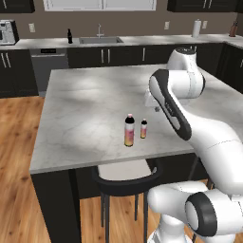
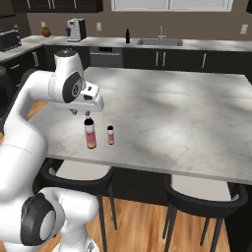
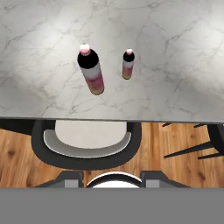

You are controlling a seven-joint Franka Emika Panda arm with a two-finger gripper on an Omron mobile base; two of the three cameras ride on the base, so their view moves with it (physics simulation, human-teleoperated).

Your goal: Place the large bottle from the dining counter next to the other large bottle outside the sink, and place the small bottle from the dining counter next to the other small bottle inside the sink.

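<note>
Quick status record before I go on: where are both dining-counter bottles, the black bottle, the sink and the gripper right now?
large bottle: pink-to-yellow, upright on the dining counter, near its front edge
small bottle: upright, just beside the large bottle, apart from it
black bottle: upright on the wall worktop, beside the sink
gripper: above the large bottle, holding nothing; whether it is open cannot be told
stool: tucked under the counter edge below the bottles
task progress: neither bottle moved yet

Two bottles (image 1: 129,130) on the dining counter (image 1: 85,114); one black bottle (image 1: 70,36); two stools (image 2: 76,177).
</note>
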